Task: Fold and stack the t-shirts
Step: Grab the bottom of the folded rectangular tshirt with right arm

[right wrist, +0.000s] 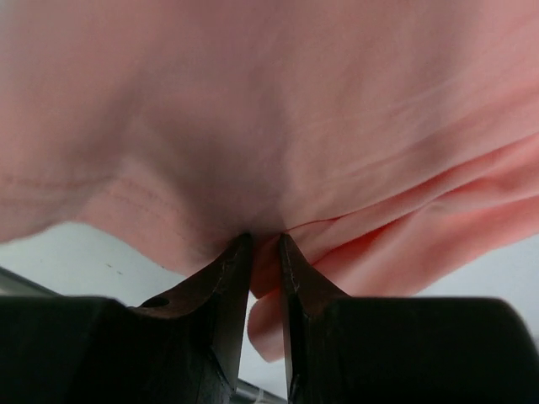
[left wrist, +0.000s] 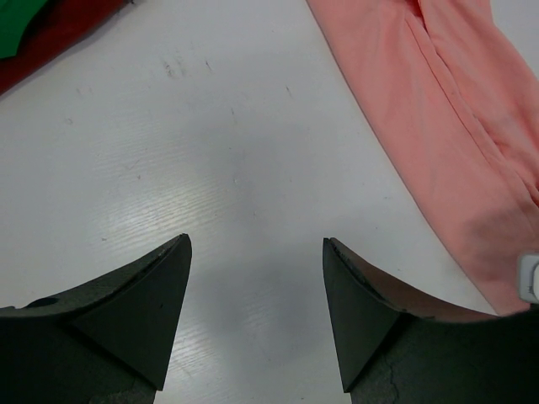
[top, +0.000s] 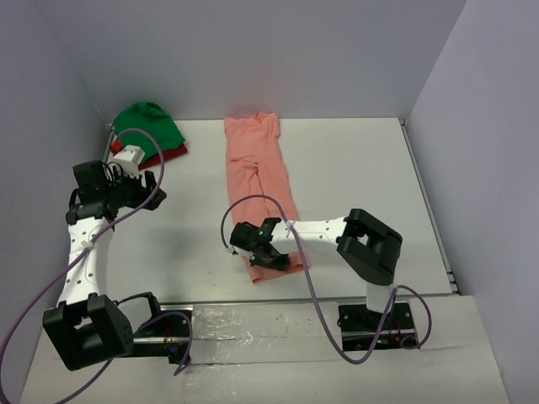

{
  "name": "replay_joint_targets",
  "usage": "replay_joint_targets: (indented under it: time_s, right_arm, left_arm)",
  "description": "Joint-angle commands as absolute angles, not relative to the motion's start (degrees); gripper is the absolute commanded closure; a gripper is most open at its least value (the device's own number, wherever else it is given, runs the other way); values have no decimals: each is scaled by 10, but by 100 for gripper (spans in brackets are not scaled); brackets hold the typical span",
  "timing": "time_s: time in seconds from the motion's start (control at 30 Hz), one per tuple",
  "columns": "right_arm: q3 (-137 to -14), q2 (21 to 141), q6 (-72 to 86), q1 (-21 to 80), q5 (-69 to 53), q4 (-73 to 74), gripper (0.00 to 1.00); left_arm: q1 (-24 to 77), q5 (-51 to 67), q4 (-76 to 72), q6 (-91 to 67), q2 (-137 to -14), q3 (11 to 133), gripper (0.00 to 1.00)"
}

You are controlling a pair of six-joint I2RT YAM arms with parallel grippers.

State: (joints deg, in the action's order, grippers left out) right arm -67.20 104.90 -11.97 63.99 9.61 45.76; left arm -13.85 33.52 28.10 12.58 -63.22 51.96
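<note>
— Right fingers (right wrist: pixel 221 290) are squeezed nearly together on the near hem of the long salmon-pink cloth t-shirt (top: pixel 261 172), with only a small bunch of fabric between the tips. See that?

— I do, and it looks a thin bite. If it has caught just the top layer, I'd guess the fold comes up crooked, or the cloth slips out halfway over.

— The shirt lies as a narrow strip down the middle of the white desk (top: pixel 362 168), collar end towards the far wall. It's creased along its length, so a pull from one point might drag the whole strip rather than double it.

— What about the other arm?

— Left fingers (left wrist: pixel 147 316) are spread wide and hold nothing, over bare desk off to the left of the pink shirt. They can't pin the cloth from there.

— Anything in the way?

— Not on the fold path, as far as I can tell. A crumpled bright green t-shirt (top: pixel 147 124) sits on the dark red t-shirt (top: pixel 174 154) in the far left corner, well apart. But the purple cable (top: pixel 250 197) looping off the right arm crosses above the pink cloth, and it might snag.
</note>
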Motion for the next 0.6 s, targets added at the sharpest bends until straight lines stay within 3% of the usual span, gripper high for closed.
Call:
replay_joint_targets:
  time_s: [0.0, 0.57]
  right_arm:
    - [-700, 1064, -105, 651, 128, 490, 73]
    - [-702, 1075, -95, 671, 199, 505, 70]
  left_arm:
    - [-146, 358, 263, 122, -618, 525, 27]
    - [-156, 393, 260, 124, -618, 513, 28]
